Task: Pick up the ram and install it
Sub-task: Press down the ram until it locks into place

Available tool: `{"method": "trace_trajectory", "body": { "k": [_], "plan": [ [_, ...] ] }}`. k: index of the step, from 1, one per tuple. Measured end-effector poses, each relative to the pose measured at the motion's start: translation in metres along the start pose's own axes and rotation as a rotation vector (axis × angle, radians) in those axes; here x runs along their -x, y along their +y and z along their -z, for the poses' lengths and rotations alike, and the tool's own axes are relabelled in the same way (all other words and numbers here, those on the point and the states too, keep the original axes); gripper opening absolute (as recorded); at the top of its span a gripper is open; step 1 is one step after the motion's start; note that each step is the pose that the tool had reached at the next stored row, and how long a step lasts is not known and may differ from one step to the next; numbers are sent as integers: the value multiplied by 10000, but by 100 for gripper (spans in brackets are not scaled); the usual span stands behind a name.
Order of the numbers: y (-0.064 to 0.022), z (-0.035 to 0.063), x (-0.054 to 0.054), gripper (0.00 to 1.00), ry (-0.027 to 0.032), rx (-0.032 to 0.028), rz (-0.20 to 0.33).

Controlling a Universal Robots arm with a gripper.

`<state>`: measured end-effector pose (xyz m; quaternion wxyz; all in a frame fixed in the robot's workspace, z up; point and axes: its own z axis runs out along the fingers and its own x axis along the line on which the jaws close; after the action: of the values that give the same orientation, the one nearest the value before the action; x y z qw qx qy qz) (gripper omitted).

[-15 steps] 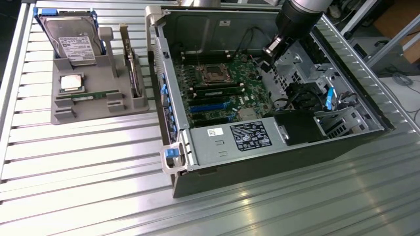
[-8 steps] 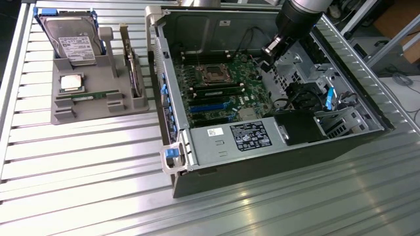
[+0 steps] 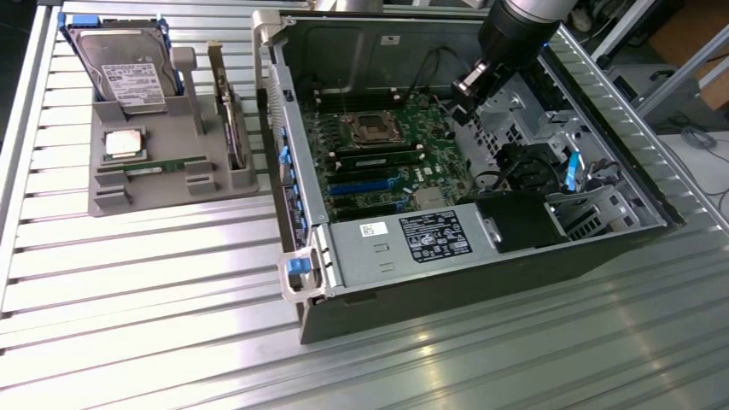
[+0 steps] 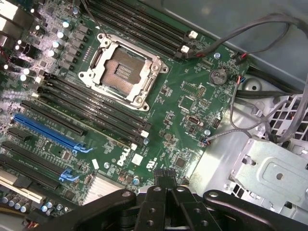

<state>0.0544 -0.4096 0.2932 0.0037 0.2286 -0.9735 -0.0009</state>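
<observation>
The gripper (image 4: 166, 190), fingers closed and empty, hovered above the motherboard (image 4: 187, 96); the ram (image 3: 160, 166) lay in the tray (image 3: 171, 192), needing an edge grasp.

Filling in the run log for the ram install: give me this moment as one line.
tool: above motherboard inside case | holding: nothing seen | ram: on grey holder outside case | CPU socket: empty

We see the ram (image 3: 163, 166), a long thin green stick, standing on its long edge in a slot of the grey holder tray (image 3: 137, 201), just below the square silver chip, at the exterior view's left, well apart from the open computer case
</observation>
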Motion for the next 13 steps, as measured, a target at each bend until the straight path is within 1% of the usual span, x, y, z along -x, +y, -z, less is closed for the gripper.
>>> {"method": "trace_trajectory", "body": {
  "k": [5, 9, 13],
  "plan": [
    [0, 0, 0, 10, -1, 2, -268],
    [0, -1, 0, 10, -3, 5, -709],
    [0, -1, 0, 10, -4, 7, -943]
  ]
}}
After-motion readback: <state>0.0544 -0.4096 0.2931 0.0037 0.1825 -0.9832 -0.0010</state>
